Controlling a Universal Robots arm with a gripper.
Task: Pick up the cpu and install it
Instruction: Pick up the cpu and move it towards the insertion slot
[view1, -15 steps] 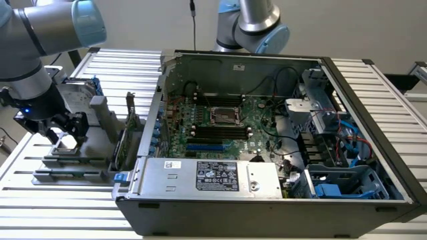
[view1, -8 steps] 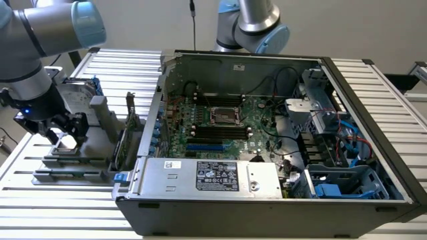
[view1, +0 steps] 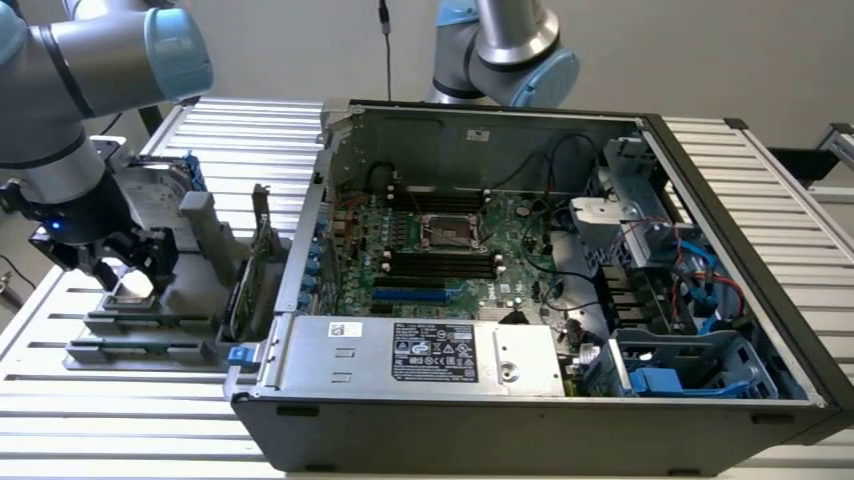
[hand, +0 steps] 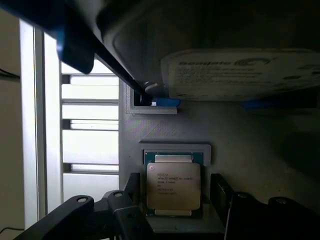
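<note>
The cpu (hand: 173, 186), a small flat square chip with a dull silver top, lies in a recess of a grey holder block (hand: 250, 140). My gripper (hand: 175, 186) is open right over it, one black finger (hand: 132, 184) on each side of the chip with a small gap left. At the exterior view's left, the gripper (view1: 131, 268) hangs low over the cpu (view1: 134, 287) on the grey holder (view1: 147, 328). The silver socket frame (view1: 451, 232) sits mid-motherboard inside the open computer case (view1: 534, 420).
A silver hard drive with blue rails (hand: 240, 75) stands upright in the holder just beyond the cpu. An expansion card (view1: 254, 270) stands between holder and case. A second arm (view1: 501, 50) rises behind the case. The slatted metal table (view1: 120, 420) lies underneath.
</note>
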